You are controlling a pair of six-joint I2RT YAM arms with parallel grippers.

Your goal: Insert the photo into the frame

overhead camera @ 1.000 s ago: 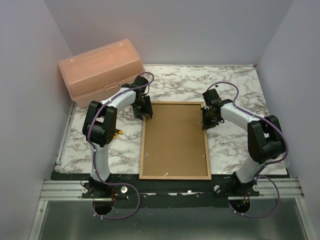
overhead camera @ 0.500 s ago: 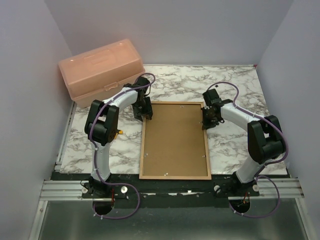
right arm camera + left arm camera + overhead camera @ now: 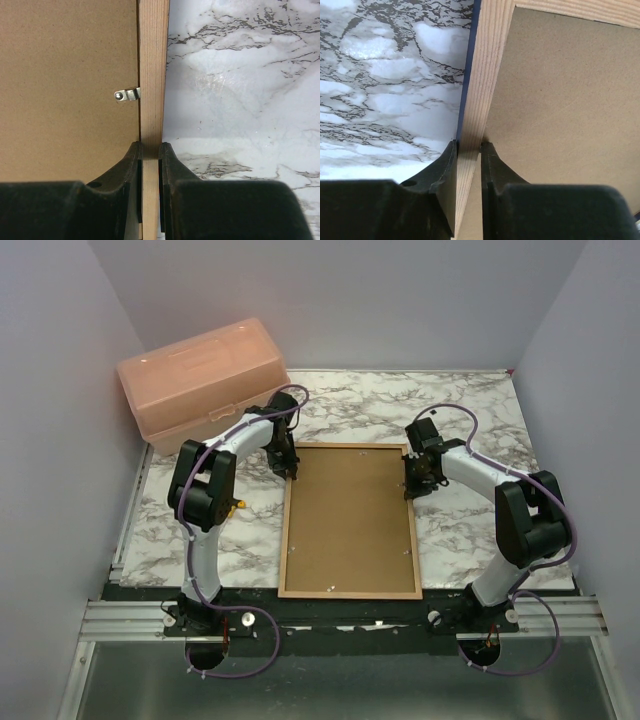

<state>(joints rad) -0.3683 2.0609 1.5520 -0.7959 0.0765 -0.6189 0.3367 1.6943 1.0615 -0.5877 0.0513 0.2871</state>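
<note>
Jaws, two pairs, each clamped on a side rail of one frame (image 3: 348,593).

Marble table (image 3: 470,410): frame (image 3: 348,594) flat, peach box (image 3: 200,380) far-left corner.

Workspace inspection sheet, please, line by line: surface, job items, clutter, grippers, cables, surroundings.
Surface: marble-patterned table, no spills seen.
Job's things: frame lies flat, face down, brown backing board in it, several metal clips showing; photo not seen.
Clutter: peach box, closed, at the far left.
Grippers: left gripper shut on the frame's left rim; right gripper shut on its right rim.
Cables: purple cables loop along both arms, nothing snagged.
Surroundings: plain walls; metal rail at the near edge.
</note>
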